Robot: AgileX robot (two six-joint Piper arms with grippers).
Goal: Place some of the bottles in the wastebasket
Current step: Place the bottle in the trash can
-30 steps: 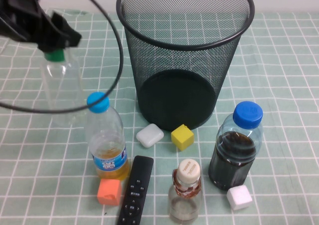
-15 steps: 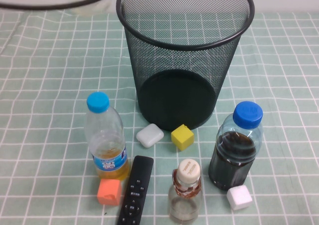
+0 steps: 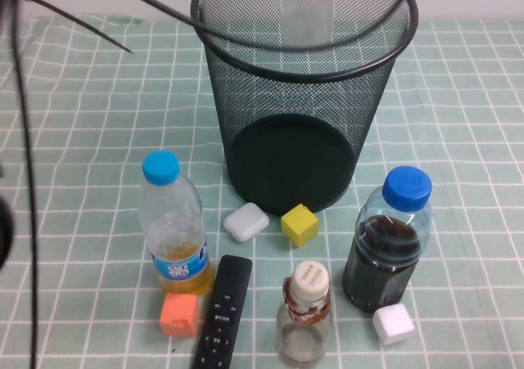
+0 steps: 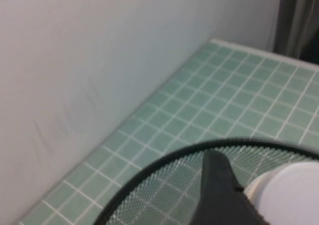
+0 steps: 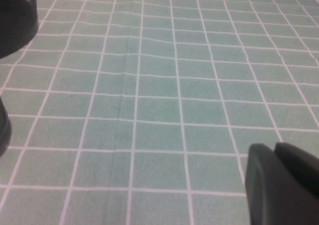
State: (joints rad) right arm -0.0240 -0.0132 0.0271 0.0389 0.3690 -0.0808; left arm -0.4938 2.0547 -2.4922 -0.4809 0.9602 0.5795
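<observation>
In the high view, the slim clear bottle (image 3: 304, 13) is seen upright above the mouth of the wastebasket (image 3: 304, 91), its lower part within the rim and its top cut off by the frame edge. No arm body is visible here, only dark cables at the left side. The small squat bottle with the beige cap (image 3: 305, 313) stands on the green checked cloth (image 3: 82, 140), near the black remote (image 3: 223, 312) and the dark-liquid bottle (image 3: 391, 238). The yellow-liquid bottle (image 3: 173, 226) stands at the left, with an orange cube (image 3: 179, 314) in front of it.

In the left wrist view, the left gripper (image 4: 234, 195) is held above the wastebasket rim (image 4: 149, 185); one dark finger (image 4: 217, 190) is pressed against the bottle's white cap (image 4: 289, 192), so the bottle is gripped at its top.

In the right wrist view, the right gripper (image 5: 281, 182) is low over bare cloth, with the wastebasket's base (image 5: 15, 15) well apart from it. Its fingers are fully closed.
</observation>
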